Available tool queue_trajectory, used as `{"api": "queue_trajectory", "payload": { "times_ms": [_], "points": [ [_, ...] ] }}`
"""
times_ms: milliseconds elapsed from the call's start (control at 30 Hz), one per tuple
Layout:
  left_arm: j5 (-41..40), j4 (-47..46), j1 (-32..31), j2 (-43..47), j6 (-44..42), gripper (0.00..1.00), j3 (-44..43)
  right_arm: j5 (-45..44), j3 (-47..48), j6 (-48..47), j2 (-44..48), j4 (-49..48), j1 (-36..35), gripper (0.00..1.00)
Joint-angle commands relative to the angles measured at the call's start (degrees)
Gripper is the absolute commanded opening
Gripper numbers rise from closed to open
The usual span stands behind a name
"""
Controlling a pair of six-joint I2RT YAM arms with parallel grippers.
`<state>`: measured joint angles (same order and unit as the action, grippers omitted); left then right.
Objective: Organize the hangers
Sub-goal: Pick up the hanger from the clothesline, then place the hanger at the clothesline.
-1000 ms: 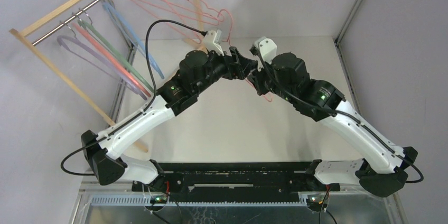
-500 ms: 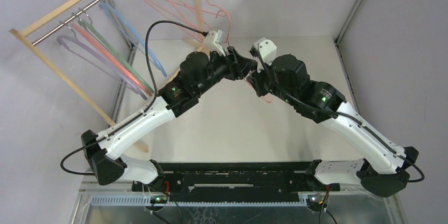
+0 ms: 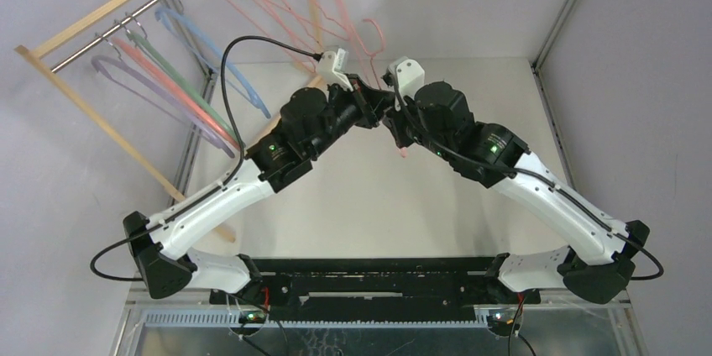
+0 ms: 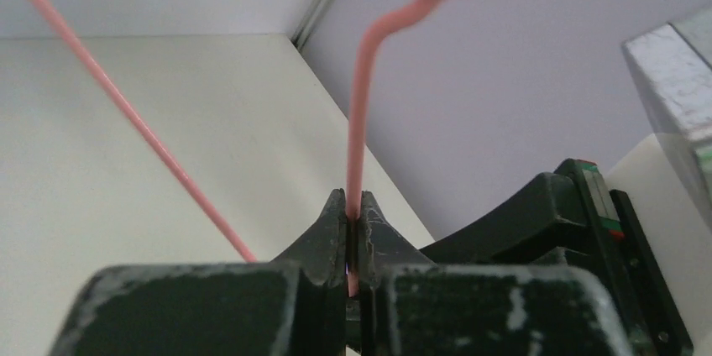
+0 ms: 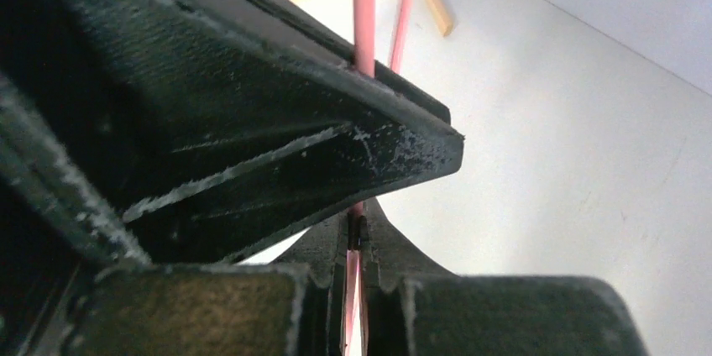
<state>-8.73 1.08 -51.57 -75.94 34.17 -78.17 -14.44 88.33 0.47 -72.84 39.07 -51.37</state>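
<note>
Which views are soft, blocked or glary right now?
Left wrist: the thin pink wire hanger blurs at its twisted neck. Right wrist: black casing close up fills the left half, shaded. Top external: even light, sharp, no glare.

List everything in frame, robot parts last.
rack frame: 1, light wood, left
metal rod: 1, silver, along the rack frame
curved hangers: 4, lilac, pink, green, blue, hooked on the rod
hung wire hangers: several, pink, top centre by the rack
held wire hanger: 1, pink, pinched by both grippers
table: 1, white, under the arms
cables: 2, black, one on each arm
left gripper: 1, black, shut on held wire hanger
right gripper: 1, black, shut on it
</note>
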Motion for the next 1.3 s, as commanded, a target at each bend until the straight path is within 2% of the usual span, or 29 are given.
{"api": "queue_trajectory", "payload": {
  "times_ms": [0, 300, 333, 400, 500, 600, 767, 1000, 1267],
  "points": [
    [1.56, 0.50, -0.90, 0.78, -1.61, 0.00, 1.53, 0.45, 3.49, -0.78, 0.88, -6.29, -0.43, 0.00],
    [-2.80, 0.20, -0.90, 2.21, -3.54, 0.00, 2.86, 0.96, 3.43, -0.50, 2.25, -5.80, -0.48, 0.02],
    [-3.69, 0.37, -0.83, 2.47, -3.78, 0.00, 3.15, 0.83, 3.36, -0.55, 2.78, -5.64, -0.48, 0.16],
    [-6.56, 1.48, -0.77, 3.11, -4.48, 0.00, 3.45, -0.97, 2.66, -0.51, 3.97, -5.63, -0.48, 0.55],
    [-9.70, 3.89, -0.55, 4.15, -5.63, 0.00, 3.71, -3.82, 0.01, -0.43, 7.29, -7.07, -0.25, 0.79],
    [-11.83, 4.88, -0.55, 5.86, -5.85, 0.00, 5.30, -6.46, -3.03, -0.10, 10.83, -8.62, 0.66, 0.94],
    [-13.35, 5.14, -0.55, 9.45, -4.68, 0.00, 7.54, -7.49, -5.71, 0.86, 14.72, -9.40, 4.83, 0.96],
    [-15.70, 6.41, 0.75, 11.78, -2.47, 0.00, 7.24, -0.76, -7.02, 3.52, 15.07, -9.18, 14.08, 0.95],
    [-11.61, 4.28, 8.20, 10.38, 0.24, 0.00, 5.69, 0.28, -7.79, 3.19, 14.26, -9.73, 14.85, 0.94]
  ]
}}
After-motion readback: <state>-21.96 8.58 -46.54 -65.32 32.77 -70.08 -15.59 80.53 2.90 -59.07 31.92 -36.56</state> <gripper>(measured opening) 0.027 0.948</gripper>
